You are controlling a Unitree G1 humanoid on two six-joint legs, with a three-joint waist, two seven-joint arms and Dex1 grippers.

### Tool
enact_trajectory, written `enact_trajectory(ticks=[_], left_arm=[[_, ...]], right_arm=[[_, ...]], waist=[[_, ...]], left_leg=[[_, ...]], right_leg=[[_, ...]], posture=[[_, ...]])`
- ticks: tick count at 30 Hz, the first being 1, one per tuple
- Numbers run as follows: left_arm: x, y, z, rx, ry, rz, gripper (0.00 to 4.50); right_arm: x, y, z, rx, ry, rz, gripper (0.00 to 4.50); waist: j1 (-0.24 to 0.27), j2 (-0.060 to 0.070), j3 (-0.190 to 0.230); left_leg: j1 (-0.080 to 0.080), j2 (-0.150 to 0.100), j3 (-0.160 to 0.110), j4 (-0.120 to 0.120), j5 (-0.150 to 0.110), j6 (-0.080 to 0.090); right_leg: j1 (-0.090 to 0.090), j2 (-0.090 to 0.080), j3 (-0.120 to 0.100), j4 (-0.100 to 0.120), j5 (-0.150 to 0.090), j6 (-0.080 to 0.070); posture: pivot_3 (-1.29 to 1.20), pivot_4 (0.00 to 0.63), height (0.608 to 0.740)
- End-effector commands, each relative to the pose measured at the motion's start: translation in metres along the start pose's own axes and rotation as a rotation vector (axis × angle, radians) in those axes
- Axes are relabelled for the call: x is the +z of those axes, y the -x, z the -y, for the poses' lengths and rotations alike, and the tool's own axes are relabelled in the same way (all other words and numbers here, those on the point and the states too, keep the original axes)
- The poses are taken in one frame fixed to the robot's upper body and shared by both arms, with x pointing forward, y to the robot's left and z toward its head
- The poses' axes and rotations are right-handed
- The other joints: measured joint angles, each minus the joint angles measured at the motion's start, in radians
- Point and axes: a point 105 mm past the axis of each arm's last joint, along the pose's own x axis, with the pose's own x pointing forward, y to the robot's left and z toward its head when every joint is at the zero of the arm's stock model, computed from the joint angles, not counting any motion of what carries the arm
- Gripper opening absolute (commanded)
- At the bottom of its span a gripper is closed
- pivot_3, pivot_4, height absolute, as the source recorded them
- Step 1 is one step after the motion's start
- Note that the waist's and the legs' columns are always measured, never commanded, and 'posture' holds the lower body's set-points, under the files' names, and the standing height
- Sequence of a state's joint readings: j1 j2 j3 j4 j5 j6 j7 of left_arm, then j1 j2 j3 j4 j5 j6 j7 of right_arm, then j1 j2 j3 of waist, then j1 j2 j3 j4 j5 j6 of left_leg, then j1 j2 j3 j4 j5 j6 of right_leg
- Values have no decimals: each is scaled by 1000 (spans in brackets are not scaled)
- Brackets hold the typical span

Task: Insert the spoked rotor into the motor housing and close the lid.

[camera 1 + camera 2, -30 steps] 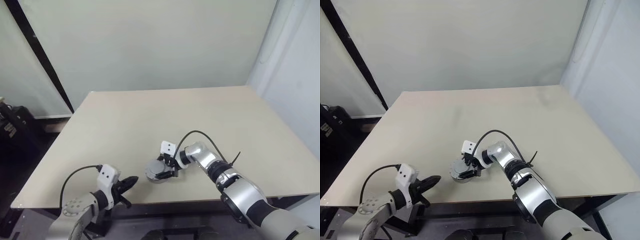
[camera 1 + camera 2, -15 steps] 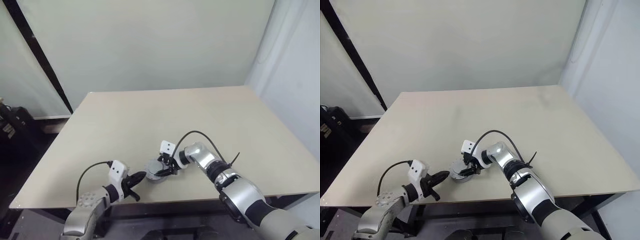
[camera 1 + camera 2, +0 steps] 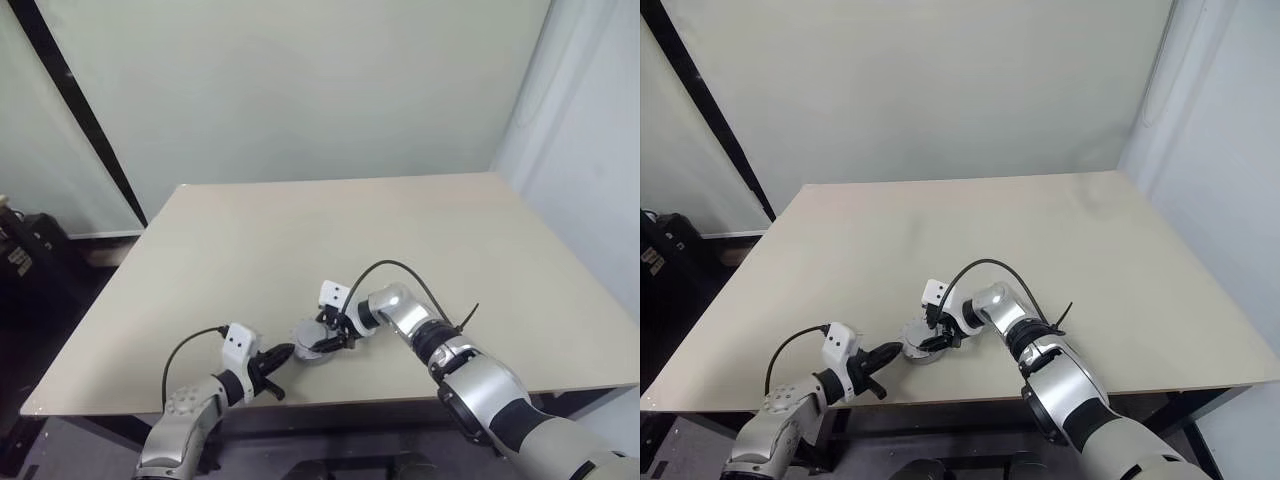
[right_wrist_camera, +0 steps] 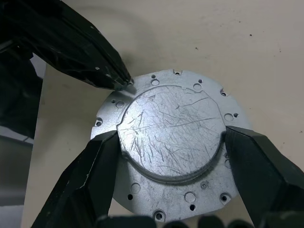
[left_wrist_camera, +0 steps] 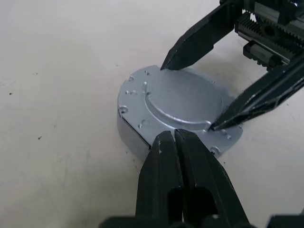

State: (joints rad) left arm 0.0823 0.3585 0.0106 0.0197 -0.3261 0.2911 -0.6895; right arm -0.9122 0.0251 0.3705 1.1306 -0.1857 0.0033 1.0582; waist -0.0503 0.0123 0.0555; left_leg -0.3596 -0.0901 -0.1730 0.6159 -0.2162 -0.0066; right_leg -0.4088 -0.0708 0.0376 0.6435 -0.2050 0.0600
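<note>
Motor housing, a round silvery scratched metal casing (image 4: 171,152) with screw holes around its flange, sits on the beige table (image 3: 300,240) near the front edge, lid on. My right gripper (image 4: 170,145) straddles its raised top disc, fingers spread (tips at the disc's edge). My left gripper (image 5: 175,137), pressed closed, tips touching the casing's rim.

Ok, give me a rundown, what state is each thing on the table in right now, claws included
Lid: flat on the motor housing, scratched face up, covering what is under it.
Right claw: open, a finger on either side of the lid's raised centre.
Left claw: shut, tip at the lid's rim.
Table: bare apart from the motor housing and its lid.
</note>
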Motion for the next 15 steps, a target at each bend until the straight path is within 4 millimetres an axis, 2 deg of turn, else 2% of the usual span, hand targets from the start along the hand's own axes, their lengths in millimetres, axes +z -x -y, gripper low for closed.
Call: enact_trajectory(ticks=[1, 15], left_arm=[[13, -2, -2, 7, -51, 38, 0], [14, -2, -5, 21, -65, 41, 0]], right_arm=[[7, 3, 7, -36, 47, -37, 3247], [8, 0, 9, -66, 70, -101, 3247]], waist=[[0, 0, 0], [0, 1, -1]], left_leg=[[0, 0, 0, 0, 0, 0], [2, 0, -2, 0, 2, -4]], right_leg=[[0, 0, 0, 0, 0, 0], [0, 1, 0, 3, 0, -1]], posture=[[0, 0, 740], [0, 0, 740]])
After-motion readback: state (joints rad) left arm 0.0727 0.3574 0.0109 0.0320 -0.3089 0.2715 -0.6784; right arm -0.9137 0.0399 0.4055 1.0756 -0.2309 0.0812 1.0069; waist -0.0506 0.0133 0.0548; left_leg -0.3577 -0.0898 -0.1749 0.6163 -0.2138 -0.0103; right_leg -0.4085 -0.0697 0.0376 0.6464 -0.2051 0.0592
